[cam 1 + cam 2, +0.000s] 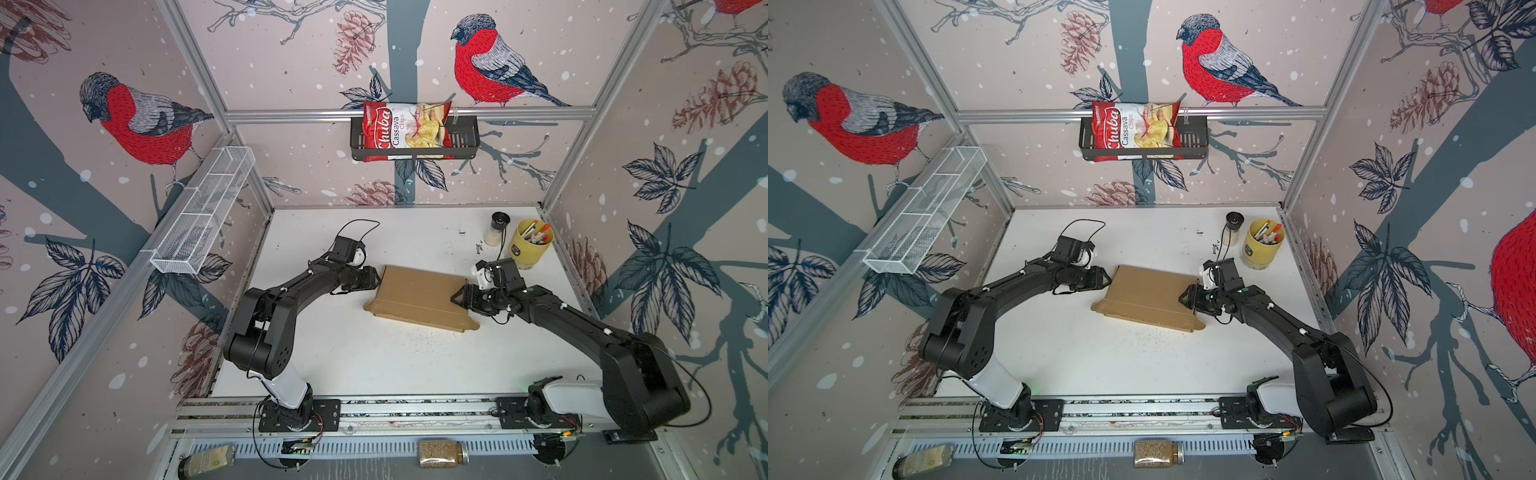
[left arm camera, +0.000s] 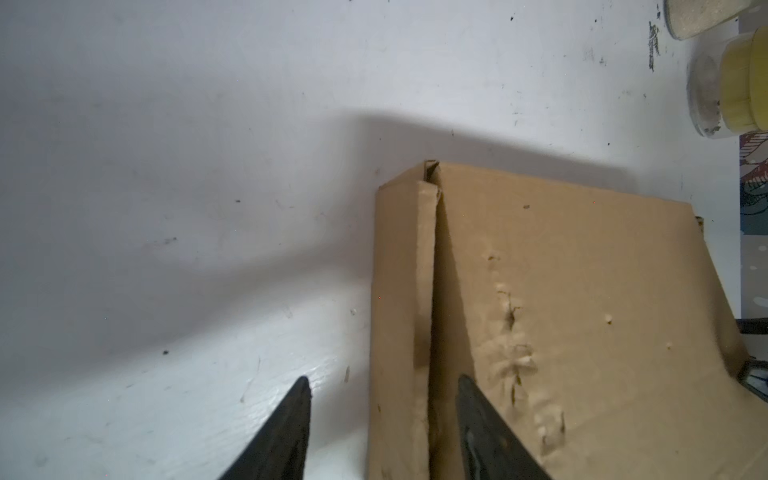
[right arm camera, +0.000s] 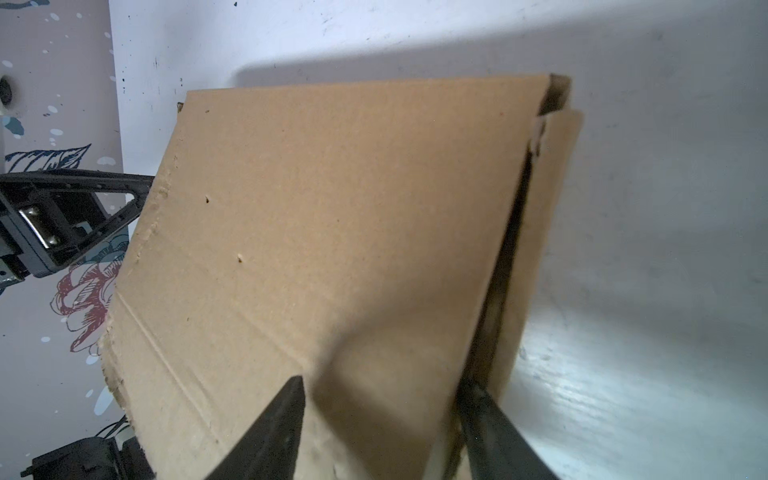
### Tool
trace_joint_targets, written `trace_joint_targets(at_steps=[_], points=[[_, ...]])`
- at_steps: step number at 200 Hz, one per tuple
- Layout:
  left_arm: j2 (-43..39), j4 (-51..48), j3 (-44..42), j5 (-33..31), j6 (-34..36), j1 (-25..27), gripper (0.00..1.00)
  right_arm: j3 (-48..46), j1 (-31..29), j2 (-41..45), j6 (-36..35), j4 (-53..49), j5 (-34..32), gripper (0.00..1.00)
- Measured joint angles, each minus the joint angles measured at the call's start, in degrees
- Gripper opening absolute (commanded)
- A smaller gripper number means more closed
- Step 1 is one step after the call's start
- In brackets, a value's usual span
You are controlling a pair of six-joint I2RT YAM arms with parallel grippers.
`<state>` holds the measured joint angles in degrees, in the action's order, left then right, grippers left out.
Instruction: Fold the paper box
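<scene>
Lying at middle of white table, paper box — brown cardboard, lid folded down, slanted across both top views. Left gripper at box's left end, jaws apart, straddling side wall. Right gripper at box's right end, jaws apart — one finger over lid, other at side-wall gap. Yellow pen cup and shaker in far right corner, well apart from box
</scene>
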<state>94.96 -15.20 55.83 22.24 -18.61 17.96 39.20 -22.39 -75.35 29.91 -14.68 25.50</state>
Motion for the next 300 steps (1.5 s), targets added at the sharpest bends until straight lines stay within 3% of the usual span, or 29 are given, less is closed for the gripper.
trace_joint_targets(at_steps=[78, 122, 163, 207, 264, 300], points=[[0.0, 3.8, -3.3, 1.8, -2.0, 0.0, 0.52, 4.3, 2.5, 2.7, -3.0, -6.7, -1.1, 0.69], [-0.9, 4.2, -3.6, 1.7, -2.2, -0.4, 0.58, 0.0, 3.8, 2.6, -3.8, -7.2, 0.5, 0.69], [-6.7, 6.2, -4.8, 3.3, -3.5, -4.2, 0.66, -1.7, 4.2, 2.1, -2.7, -4.9, 3.4, 0.68], [-6.1, 11.2, -8.7, 7.9, -5.4, -2.8, 0.67, -2.5, 5.2, 1.6, -2.7, -3.3, 5.1, 0.67], [-2.0, 13.4, -9.8, 6.6, -5.4, -0.6, 0.51, -4.1, 5.3, 0.4, -2.7, -1.4, 5.5, 0.61], [-1.4, 15.0, -10.8, 7.1, -5.5, -0.5, 0.48, -4.8, 5.3, -1.6, -2.7, 0.0, 5.5, 0.59]])
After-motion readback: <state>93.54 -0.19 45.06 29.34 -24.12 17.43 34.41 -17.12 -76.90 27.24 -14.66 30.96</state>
